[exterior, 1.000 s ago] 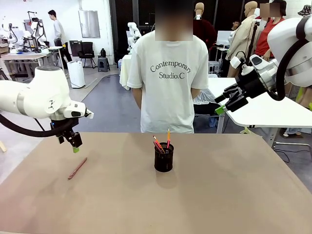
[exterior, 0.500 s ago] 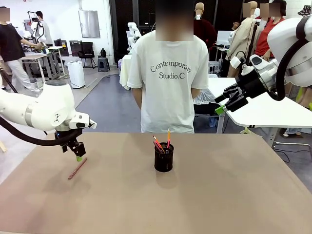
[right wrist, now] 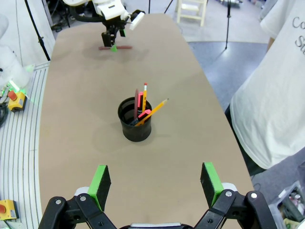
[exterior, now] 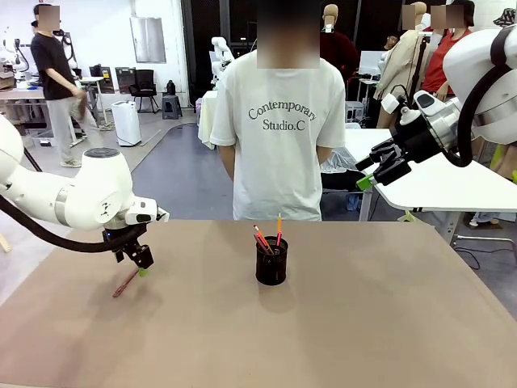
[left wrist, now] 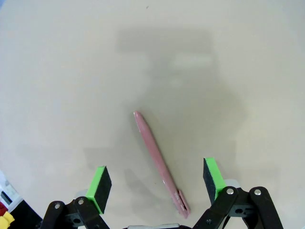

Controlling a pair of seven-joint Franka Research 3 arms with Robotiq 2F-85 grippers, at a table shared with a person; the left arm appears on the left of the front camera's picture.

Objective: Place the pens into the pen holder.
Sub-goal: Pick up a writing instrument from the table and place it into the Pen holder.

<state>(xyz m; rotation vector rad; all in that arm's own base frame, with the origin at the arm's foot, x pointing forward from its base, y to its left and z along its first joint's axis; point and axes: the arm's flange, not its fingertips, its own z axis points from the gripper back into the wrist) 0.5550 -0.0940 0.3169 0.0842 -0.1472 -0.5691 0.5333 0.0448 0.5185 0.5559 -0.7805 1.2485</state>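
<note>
- The left end effector (left wrist: 157, 183) hangs low over the counter (exterior: 363, 323), jaws wide apart and holding nothing. The green pads (left wrist: 101, 181) stand on either side of the pink pen (left wrist: 159, 162), which lies flat on the bare top.
- The pen runs at a slant between the pads and touches neither; the straddle looks like the set-up for a pinch across its barrel, near the capped end.
- From the front, the same end effector (exterior: 141, 263) sits just above the pen (exterior: 125, 283), far to the left, well apart from the holder (exterior: 271, 260).
- The holder stands upright near the middle of the counter, already carrying a yellow pencil (right wrist: 152, 110) and pinkish-red pens (right wrist: 139, 102), which lean on its rim.
- The right end effector (right wrist: 155, 183) is raised high on its own side, jaws fully spread and empty, probably parked to leave the middle free.
- A person (exterior: 279, 137) stands at the far edge, hands behind the back, taking no part.
</note>
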